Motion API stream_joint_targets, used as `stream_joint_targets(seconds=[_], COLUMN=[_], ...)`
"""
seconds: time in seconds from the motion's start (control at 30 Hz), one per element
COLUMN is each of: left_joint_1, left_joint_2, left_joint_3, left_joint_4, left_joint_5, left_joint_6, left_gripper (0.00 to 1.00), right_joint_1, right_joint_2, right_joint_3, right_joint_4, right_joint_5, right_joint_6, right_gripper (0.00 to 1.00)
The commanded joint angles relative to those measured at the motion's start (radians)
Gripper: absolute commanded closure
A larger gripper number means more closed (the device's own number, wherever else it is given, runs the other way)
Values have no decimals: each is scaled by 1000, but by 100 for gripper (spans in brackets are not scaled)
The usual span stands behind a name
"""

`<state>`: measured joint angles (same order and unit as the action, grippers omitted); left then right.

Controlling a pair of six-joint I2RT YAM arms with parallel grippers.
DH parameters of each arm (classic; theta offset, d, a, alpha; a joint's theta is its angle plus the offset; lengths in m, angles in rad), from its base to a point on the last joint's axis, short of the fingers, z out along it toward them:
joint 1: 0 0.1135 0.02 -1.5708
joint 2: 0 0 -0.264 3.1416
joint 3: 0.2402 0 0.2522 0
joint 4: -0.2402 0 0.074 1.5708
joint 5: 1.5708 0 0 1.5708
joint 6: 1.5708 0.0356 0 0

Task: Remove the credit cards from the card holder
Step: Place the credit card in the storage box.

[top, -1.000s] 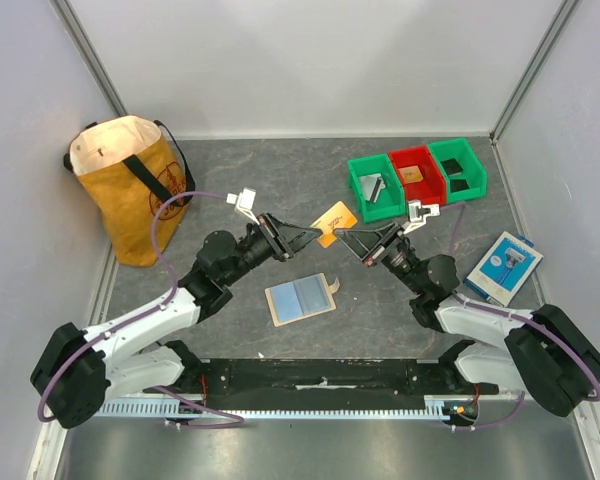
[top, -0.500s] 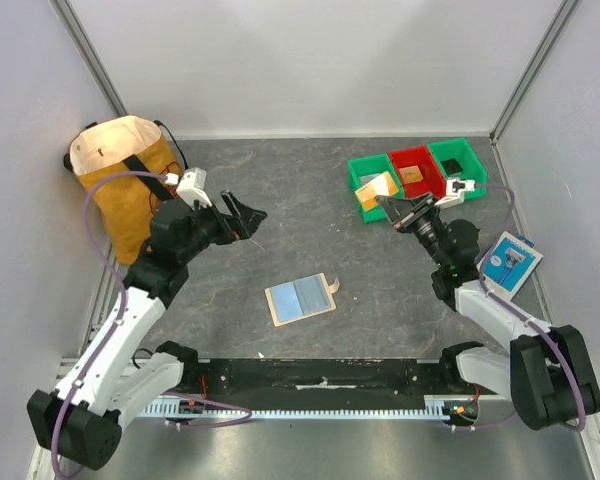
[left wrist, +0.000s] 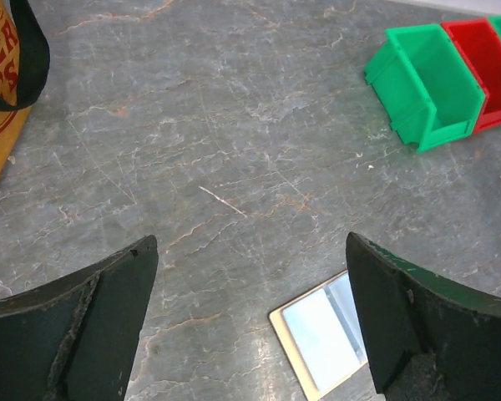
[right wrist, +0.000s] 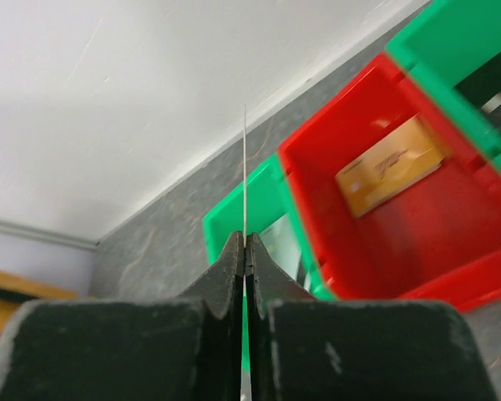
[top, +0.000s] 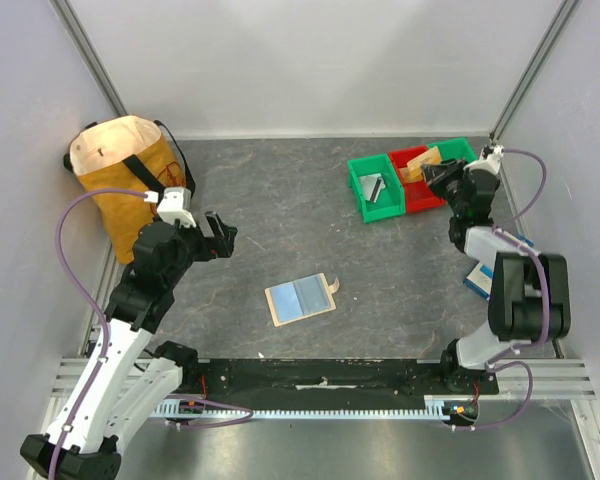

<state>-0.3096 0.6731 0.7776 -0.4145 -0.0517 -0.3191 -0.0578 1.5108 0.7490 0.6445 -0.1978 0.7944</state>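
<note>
Right gripper (right wrist: 245, 238) pinches one card (right wrist: 245, 167) (edge-on) — red bin (right wrist: 317, 213) holds another card (right wrist: 392, 165).

R hand (right wrist: 245, 244) pinches thin card (right wrist: 245, 167) edge-on by red bin (right wrist: 451, 242) w/ tan card (right wrist: 390, 177).

White arms (top: 115, 345) with black joints carry purple cables (top: 60, 240) and end in dark, wedge-fingered tools (top: 220, 232).
</note>
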Motion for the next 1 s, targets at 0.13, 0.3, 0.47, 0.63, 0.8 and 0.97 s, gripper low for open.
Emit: stream_joint_targets(seconds=[0.13,0.3,0.47,0.63,0.8,0.97], left_joint_1=[3,3,3,3,3,3], left_joint_2=[-17,-9,-4,-4,-6,-9], left_joint_3=[-8,-11,-12,-15,-18,-23], left_joint_4=[-3,3,3,8,16,22], left_joint_5=[-48,-25,-17,-17,-2,19], left_joint_6=[72,71,71,69,69,68], left_gripper=[2,2,3,3,3,3], right_joint_1=[-39,-34,-8,10,12,12], right_joint_2=[297,429,512,557,525,421], right_joint_3=[263,348,412,440,423,380], right_joint_4=[-20,3,-43,-66,-147,-247], right_joint_5=[49,38,46,52,107,192], right_joint_6=[-72,-35,-41,-38,-53,-121], right_gripper=[100,100,100,95,79,60])
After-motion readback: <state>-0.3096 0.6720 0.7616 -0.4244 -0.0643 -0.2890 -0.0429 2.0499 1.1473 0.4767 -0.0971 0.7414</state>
